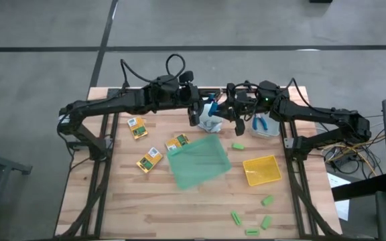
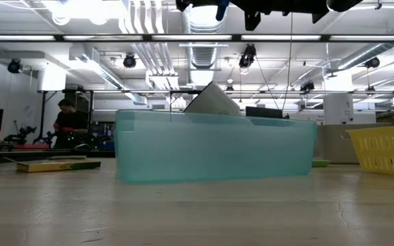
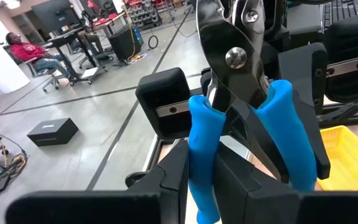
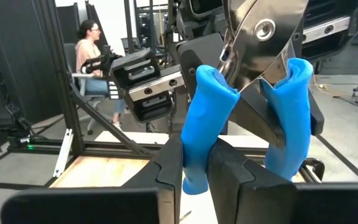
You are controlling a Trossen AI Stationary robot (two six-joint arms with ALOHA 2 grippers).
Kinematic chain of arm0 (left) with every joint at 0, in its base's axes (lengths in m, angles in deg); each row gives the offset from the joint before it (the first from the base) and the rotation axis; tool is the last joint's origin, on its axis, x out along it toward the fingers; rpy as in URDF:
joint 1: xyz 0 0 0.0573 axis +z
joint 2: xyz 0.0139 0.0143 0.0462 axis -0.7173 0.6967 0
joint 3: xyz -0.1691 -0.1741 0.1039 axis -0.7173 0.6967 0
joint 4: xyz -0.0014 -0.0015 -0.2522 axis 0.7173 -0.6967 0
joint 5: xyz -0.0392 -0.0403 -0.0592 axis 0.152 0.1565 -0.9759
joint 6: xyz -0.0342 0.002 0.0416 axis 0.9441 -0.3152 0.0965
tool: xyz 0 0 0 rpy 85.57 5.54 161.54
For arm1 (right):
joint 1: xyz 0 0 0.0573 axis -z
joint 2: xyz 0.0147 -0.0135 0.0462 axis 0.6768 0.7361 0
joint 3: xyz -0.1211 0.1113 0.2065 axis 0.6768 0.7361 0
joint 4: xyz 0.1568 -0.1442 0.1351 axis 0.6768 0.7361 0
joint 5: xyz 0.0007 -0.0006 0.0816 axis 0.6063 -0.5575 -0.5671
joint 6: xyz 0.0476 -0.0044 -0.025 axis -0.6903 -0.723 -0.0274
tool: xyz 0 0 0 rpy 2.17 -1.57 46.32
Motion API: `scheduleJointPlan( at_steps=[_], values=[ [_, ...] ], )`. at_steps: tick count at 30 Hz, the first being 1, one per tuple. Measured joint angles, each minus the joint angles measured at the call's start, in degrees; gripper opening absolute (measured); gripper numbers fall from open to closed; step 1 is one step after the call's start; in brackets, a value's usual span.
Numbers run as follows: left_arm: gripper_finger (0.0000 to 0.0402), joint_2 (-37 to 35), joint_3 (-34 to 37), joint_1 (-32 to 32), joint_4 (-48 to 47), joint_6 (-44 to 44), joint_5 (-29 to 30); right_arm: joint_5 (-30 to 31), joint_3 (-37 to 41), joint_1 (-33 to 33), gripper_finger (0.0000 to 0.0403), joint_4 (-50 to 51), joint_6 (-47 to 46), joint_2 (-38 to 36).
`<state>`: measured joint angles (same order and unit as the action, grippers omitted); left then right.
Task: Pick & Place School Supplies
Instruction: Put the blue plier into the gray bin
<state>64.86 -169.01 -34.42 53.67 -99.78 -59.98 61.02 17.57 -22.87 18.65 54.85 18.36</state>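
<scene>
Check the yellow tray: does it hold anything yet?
Empty. From above, the yellow tray shows only bare floor; the green blocks lie on the table outside it.

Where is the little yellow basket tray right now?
In the high view, the shallow yellow plastic tray sits on the wooden table's right side, just right of the flat translucent green tray, with small light-green blocks nearer the front edge.

tool [image 3: 241, 106]: glossy metal blades, matt blue rubbery handles | table [image 1: 179, 207]: pale wood planks
</scene>
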Motion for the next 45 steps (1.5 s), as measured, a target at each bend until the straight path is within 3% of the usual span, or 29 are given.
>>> scheduleJointPlan(
  at_steps=[6,21,28,34,41,45],
  values=[
    [0.0074,0.0,0.0,0.0,-0.2,0.4,0.2,0.1,0.0,0.0,0.0045,0.1,0.3,0.0],
    [0.0185,0.0,0.0,0.0,-0.5,2.8,1.0,0.4,0.0,0.1,0.0046,1.5,0.5,0.0],
    [0.0220,-0.1,0.0,0.0,-2.5,2.8,7.3,0.2,0.0,0.1,0.0047,1.7,0.4,0.0],
    [0.0238,-0.3,-2.2,0.0,-11.9,2.8,10.6,0.2,0.0,0.1,0.0048,1.7,0.4,0.0],
    [0.0241,-0.5,-6.8,-0.1,-23.3,3.3,19.2,0.3,0.0,0.0,0.0048,1.7,0.4,-0.1],
    [0.0239,-0.6,-9.9,-0.2,-27.8,6.9,19.3,4.9,0.0,0.0,0.0048,2.0,0.2,-0.1]
  ],
)
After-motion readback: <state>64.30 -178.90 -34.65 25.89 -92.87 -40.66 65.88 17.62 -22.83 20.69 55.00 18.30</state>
